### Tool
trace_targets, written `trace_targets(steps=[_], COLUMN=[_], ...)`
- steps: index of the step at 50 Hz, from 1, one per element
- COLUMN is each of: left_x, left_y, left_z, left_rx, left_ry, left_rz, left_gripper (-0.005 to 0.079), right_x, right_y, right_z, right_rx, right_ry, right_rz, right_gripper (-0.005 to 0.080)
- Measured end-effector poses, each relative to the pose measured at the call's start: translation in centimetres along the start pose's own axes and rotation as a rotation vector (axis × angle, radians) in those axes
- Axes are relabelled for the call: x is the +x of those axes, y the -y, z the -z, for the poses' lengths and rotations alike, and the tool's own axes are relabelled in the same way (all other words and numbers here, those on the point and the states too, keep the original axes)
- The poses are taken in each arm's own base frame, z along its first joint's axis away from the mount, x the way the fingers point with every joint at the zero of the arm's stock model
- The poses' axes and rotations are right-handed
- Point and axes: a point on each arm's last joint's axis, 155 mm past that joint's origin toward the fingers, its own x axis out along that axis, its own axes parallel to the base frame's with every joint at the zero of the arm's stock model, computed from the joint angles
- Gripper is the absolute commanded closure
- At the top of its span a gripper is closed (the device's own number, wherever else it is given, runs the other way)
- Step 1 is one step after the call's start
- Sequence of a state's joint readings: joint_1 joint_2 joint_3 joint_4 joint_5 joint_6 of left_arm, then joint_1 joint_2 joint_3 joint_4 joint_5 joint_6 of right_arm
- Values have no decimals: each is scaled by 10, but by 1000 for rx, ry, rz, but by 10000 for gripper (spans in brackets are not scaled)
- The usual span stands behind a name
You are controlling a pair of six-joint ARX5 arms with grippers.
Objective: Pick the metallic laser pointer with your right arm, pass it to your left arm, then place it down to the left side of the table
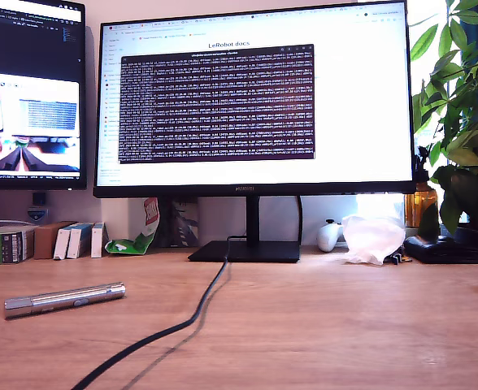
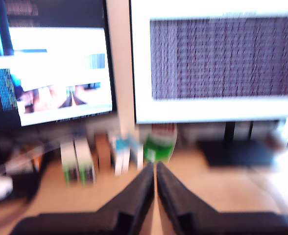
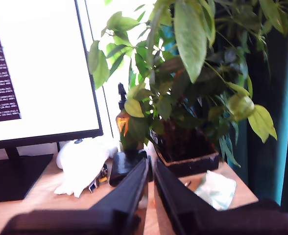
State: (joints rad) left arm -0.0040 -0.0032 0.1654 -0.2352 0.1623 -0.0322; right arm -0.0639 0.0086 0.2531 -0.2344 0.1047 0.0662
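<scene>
The metallic laser pointer [image 1: 64, 299] is lying flat on the tabletop [image 1: 320, 325] toward the exterior view's left, its long axis running nearly across that view, with the end nearer the exterior view's right tilting slightly toward the monitor [image 1: 255, 97]. It is showing as a slim, shiny silver cylinder with ringed segments and a small button on its side. A black cable [image 1: 174, 325] is trailing across the tabletop just beside it, not touching. My first tool [image 2: 155, 169] is hanging clenched with nothing in it, facing small boxes [image 2: 78, 164]. My second tool [image 3: 151, 164] is likewise clenched and empty, facing a potted plant [image 3: 193, 98].
</scene>
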Motion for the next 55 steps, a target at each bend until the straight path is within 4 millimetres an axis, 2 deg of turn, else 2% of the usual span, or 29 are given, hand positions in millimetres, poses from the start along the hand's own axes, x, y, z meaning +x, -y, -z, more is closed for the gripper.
trace_targets(steps=[5,10,15,26,35,40,48,55], left_x=[1,1,3,11,13,15,14,14], left_y=[0,-2,-3,-8,-13,-16,-22,-27], left_z=[3,0,6,41,39,49,47,48], left_rx=[17,35,35,26,31,29,30,31], left_ry=[-4,8,1,-62,-30,-49,-38,-44], left_rz=[0,-8,-10,-26,-51,-68,-98,-128], left_gripper=[766,766,766,766,766,766,766,766], right_x=[2,6,8,8,10,14,18,18], right_y=[-1,-2,-8,-18,-21,-20,-19,-20], right_z=[8,30,46,48,48,65,95,92], right_rx=[-23,-51,-74,-100,-110,-118,-122,-122], right_ry=[-15,-62,-98,-99,-72,-96,-138,-130], right_rz=[-7,-18,-53,-110,-125,-125,-127,-128], right_gripper=[752,752,752,752,752,752,752,752])
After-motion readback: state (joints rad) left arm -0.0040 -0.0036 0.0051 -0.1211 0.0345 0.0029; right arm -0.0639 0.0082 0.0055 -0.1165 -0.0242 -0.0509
